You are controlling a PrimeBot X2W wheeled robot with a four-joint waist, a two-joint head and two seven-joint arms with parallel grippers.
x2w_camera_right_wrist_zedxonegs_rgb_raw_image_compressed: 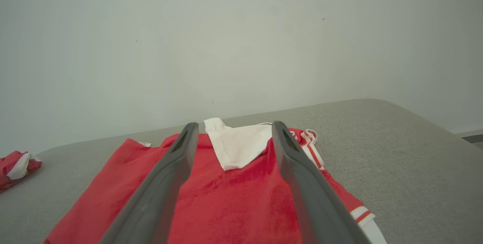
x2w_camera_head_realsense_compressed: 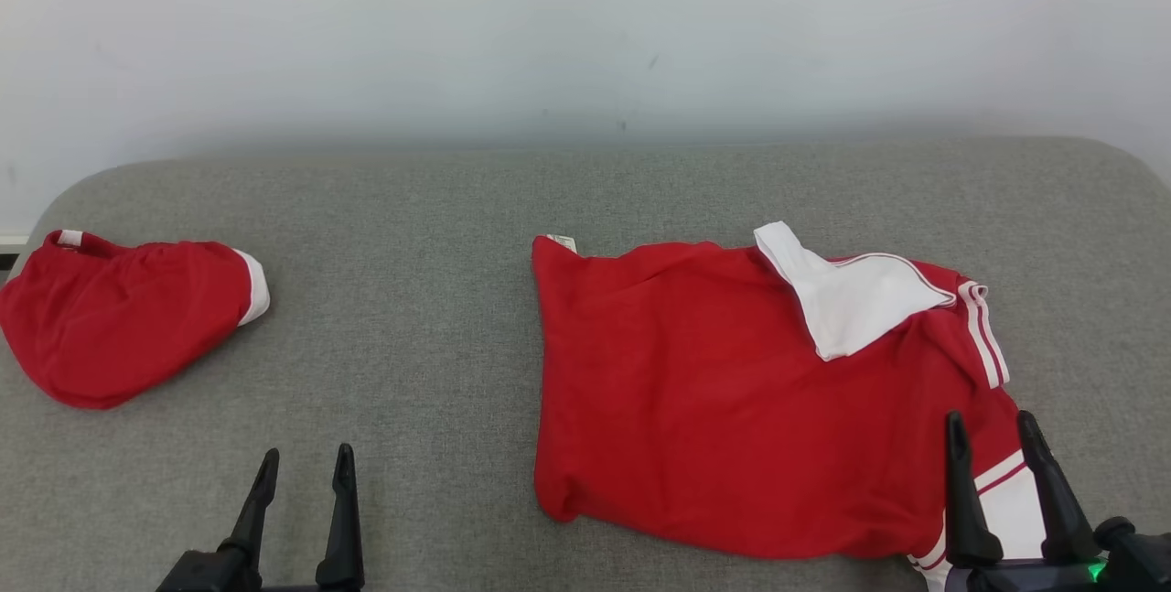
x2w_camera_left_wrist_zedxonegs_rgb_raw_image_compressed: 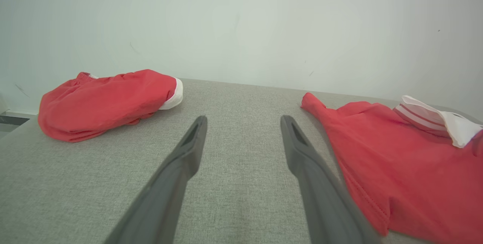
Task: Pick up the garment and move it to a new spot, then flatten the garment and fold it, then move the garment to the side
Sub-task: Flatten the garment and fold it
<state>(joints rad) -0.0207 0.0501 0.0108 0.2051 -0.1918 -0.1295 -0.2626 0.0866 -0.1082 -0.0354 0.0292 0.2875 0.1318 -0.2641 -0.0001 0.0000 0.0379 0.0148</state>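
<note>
The garment (x2w_camera_head_realsense_compressed: 695, 391), a red shirt with white striped sleeves, lies loosely spread on the right half of the grey padded surface (x2w_camera_head_realsense_compressed: 412, 317), one white sleeve (x2w_camera_head_realsense_compressed: 851, 299) turned over on top. My right gripper (x2w_camera_head_realsense_compressed: 993, 418) is open above the shirt's near right corner; in the right wrist view its fingers frame the shirt (x2w_camera_right_wrist_zedxonegs_rgb_raw_image_compressed: 234, 198) with nothing between them. My left gripper (x2w_camera_head_realsense_compressed: 306, 455) is open over bare surface left of the shirt. In the left wrist view that gripper (x2w_camera_left_wrist_zedxonegs_rgb_raw_image_compressed: 243, 119) points at the grey cloth, with the shirt (x2w_camera_left_wrist_zedxonegs_rgb_raw_image_compressed: 407, 168) to its right.
A second red piece with a white cuff (x2w_camera_head_realsense_compressed: 119, 317) lies bunched at the far left edge of the surface, also seen as a red bundle (x2w_camera_left_wrist_zedxonegs_rgb_raw_image_compressed: 105, 102) and a small red heap (x2w_camera_right_wrist_zedxonegs_rgb_raw_image_compressed: 17, 168). A pale wall (x2w_camera_head_realsense_compressed: 585, 25) stands right behind. The surface's corners are rounded.
</note>
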